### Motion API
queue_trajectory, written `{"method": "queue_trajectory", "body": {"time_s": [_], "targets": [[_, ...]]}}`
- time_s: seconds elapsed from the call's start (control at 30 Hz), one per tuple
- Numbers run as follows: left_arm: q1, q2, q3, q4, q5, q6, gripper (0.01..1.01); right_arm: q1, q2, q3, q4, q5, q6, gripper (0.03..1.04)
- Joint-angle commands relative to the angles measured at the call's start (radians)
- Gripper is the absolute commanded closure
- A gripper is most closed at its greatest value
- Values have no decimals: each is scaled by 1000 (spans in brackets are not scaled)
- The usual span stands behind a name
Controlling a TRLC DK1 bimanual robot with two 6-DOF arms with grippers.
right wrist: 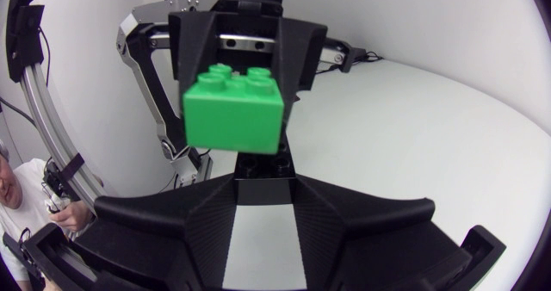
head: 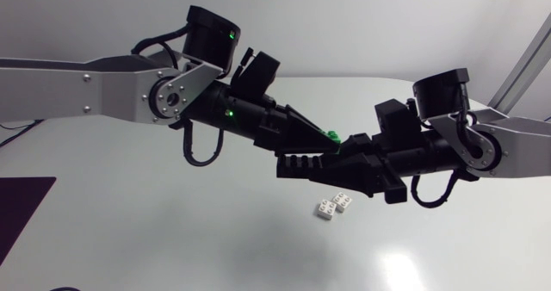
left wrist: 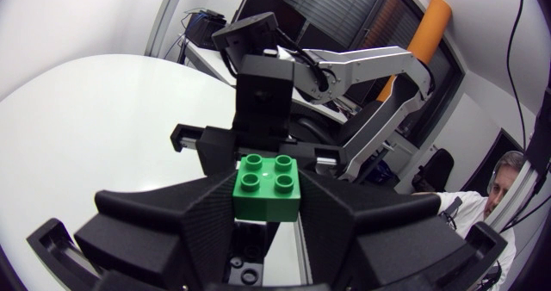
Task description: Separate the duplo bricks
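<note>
Bricks (wht) on tbl, grn brick aloft

Brick in left claw, right claw facing it, loose bricks on table below

Brick mostly hidden from us
From above, we see only a sliver of the green brick past our left gripper; the white bricks lie side by side, not joined.
</note>
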State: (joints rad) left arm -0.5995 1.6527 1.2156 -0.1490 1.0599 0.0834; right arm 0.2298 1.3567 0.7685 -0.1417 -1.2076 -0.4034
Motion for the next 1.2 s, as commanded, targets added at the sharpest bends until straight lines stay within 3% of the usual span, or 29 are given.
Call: {"method": "queue_trajectory", "body": {"time_s": [0.0, 0.23, 0.4, 0.53, 0.67, 0.83, 1.17], "targets": [[0, -34, 22, 16, 17, -33, 630, 3, 10, -28, 16, 11, 17, 830], [73, -59, 7, 28, -11, 26, 630, -64, -13, -28, -2, 13, 17, 830], [148, -36, -59, 11, -135, 188, 630, -218, -61, -17, -67, 29, -23, 830], [162, 19, -110, 23, -239, 308, 616, -291, -61, -15, -102, 63, -66, 830], [152, 133, -151, 89, -348, 380, 602, -271, -82, -49, -99, 137, -94, 830], [104, 243, -215, 246, -495, 429, 600, -172, -97, -97, -12, 290, -100, 830], [73, 305, -271, 341, -575, 446, 569, -106, -77, -78, 19, 358, -97, 830]]}}
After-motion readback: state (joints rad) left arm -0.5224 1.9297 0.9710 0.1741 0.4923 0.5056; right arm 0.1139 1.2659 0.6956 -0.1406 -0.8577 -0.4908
